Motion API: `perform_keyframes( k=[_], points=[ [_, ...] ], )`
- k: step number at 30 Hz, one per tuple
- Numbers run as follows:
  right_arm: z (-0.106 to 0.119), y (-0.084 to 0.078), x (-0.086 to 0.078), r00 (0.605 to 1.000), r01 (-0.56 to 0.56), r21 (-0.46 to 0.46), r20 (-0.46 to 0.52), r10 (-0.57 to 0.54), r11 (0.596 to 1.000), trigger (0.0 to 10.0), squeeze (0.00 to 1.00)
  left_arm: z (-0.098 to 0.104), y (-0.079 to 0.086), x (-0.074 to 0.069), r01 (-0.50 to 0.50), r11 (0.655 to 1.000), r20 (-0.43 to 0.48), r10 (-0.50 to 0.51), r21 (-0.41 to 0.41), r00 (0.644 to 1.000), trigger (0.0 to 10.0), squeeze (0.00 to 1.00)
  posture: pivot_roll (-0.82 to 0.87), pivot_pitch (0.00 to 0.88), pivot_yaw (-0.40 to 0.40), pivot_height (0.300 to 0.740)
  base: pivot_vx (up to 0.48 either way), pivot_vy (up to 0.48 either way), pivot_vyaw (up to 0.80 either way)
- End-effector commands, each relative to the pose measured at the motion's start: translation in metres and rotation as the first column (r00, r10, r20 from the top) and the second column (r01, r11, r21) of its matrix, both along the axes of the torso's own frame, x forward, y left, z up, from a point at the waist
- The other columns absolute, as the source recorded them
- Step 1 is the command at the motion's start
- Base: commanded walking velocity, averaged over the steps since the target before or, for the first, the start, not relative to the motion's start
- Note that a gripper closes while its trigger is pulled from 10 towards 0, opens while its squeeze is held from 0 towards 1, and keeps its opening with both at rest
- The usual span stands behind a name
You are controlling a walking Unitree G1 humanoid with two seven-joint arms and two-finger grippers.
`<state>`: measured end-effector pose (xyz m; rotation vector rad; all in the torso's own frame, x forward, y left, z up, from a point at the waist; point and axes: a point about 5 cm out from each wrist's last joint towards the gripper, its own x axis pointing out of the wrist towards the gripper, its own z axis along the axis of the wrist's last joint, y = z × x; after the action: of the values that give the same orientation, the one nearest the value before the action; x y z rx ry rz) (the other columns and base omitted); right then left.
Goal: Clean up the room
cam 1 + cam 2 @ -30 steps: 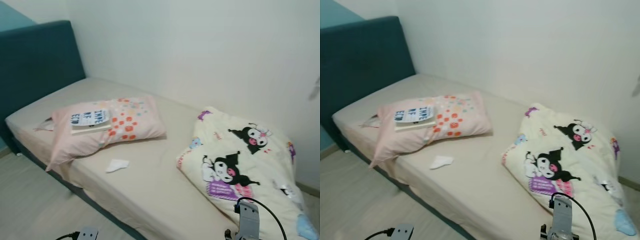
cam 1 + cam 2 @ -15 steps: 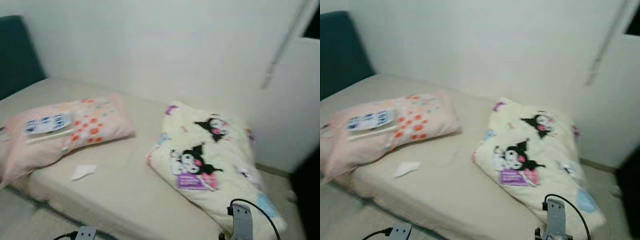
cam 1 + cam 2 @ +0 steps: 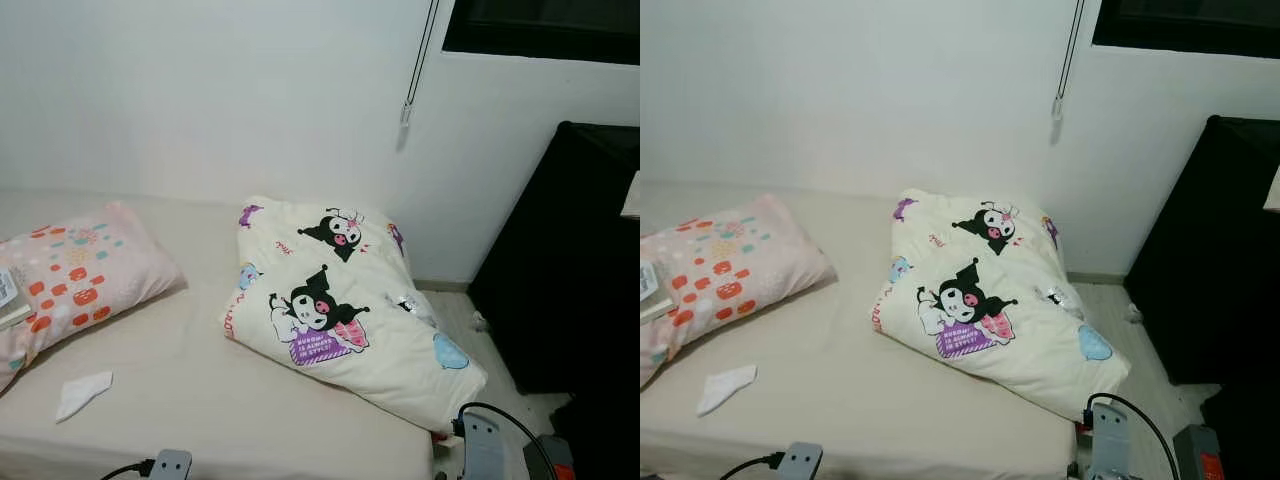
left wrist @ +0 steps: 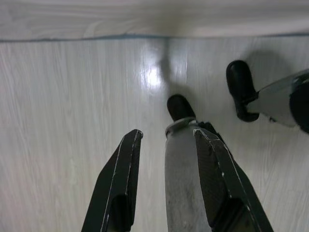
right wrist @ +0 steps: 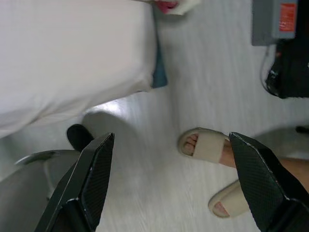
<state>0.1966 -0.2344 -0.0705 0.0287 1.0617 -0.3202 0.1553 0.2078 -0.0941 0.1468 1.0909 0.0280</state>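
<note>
One crumpled cartoon-print quilt [image 3: 345, 310] lies heaped at the foot end of the bed [image 3: 220, 400], spilling over its corner, evidently unmade and awaiting tidying. One spotted pillow [image 3: 70, 280] rests at the bed's left edge; one white scrap [image 3: 82, 392] lies near the front edge. Both arms hang idle over the floor: left gripper [image 4: 166, 183] narrowly parted, right gripper [image 5: 169, 188] wide, each empty. A person's sandalled feet [image 5: 212, 150] stand nearby.

Before you: bed [image 3: 250, 400] with beige sheet, spanning left and centre of frame. On it, pink dotted pillow [image 3: 75, 285] at left edge, book [image 3: 8, 297] resting on pillow's far left. Small white cloth scrap [image 3: 82, 391] lower left. Cream cartoon-print blanket [image 3: 340, 310] bunched at centre-right, overhanging bed's right end.
</note>
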Motion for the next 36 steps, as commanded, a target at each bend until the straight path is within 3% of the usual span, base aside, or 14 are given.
perform_keyframes(
  k=[1, 7, 36],
  points=[
    [0.001, 0.001, 0.002, 1.0, -0.012, 0.001, 0.004, 0.012, 1.0, 10.0, 0.0, -0.002, 0.002, -0.005, 0.027, 1.0, -0.029, -0.027, 0.01, 0.999, 10.0, 0.0, -0.09, 0.0, -0.059, 0.74, 0.0, -0.48, 0.0],
    [0.001, 0.002, 0.002, 1.0, -0.012, 0.006, 0.004, 0.012, 1.0, 10.0, 0.0, -0.002, 0.002, -0.006, 0.016, 1.0, -0.032, -0.016, 0.016, 0.999, 10.0, 0.0, -0.09, 0.0, -0.059, 0.74, 0.0, -0.444, 0.0],
    [-0.001, 0.003, -0.001, 0.999, -0.04, 0.01, -0.009, 0.04, 0.999, 10.0, 0.0, -0.005, 0.007, -0.015, -0.023, 0.998, -0.076, 0.027, 0.056, 0.997, 10.0, 0.0, -0.1, 0.0, -0.061, 0.74, 0.0, 0.0, 0.0]
  ],
)
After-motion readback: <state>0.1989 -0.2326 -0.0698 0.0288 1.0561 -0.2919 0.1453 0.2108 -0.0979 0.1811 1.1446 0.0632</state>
